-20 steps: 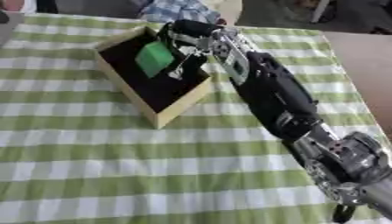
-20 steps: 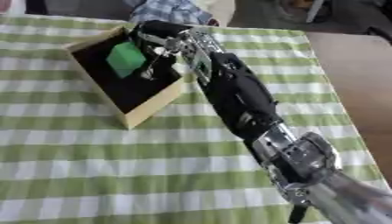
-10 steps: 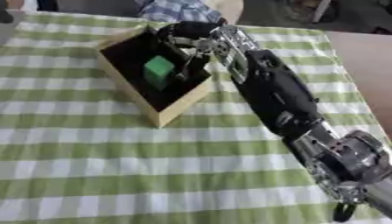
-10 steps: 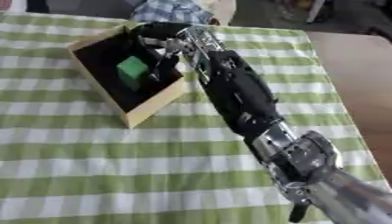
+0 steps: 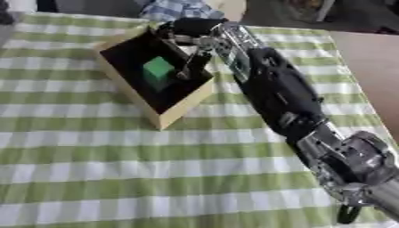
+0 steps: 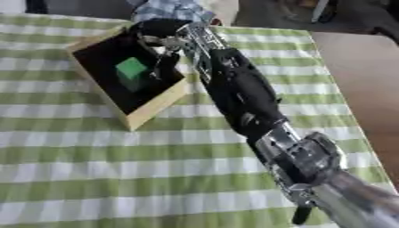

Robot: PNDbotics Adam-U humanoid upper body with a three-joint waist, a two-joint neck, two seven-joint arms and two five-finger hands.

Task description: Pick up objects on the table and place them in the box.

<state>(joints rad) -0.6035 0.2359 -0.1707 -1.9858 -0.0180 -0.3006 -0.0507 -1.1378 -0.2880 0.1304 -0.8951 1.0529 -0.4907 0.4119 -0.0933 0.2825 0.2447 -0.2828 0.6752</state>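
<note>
We are reaching our right hand (image 5: 187,42) over the wooden box (image 5: 181,110) on the checked worktop (image 5: 93,169); the fingers (image 5: 195,67) are slanting into the box, relaxed and parted, and they are gripping nothing; the green block (image 5: 158,69) is lying on the dark floor of the box, just beside those fingers and apart from them, as far as we can tell; the left hand is showing in neither view. We are judging that the main risk lies in the withdrawal; the fingers are standing close to the near wall of the box, so a sideways pull could be catching the rim and dragging or tipping the box; a finger brushing the block could be nudging it, though the walls are likely keeping it in. We are finding no brand, label or writing that can be read.
</note>
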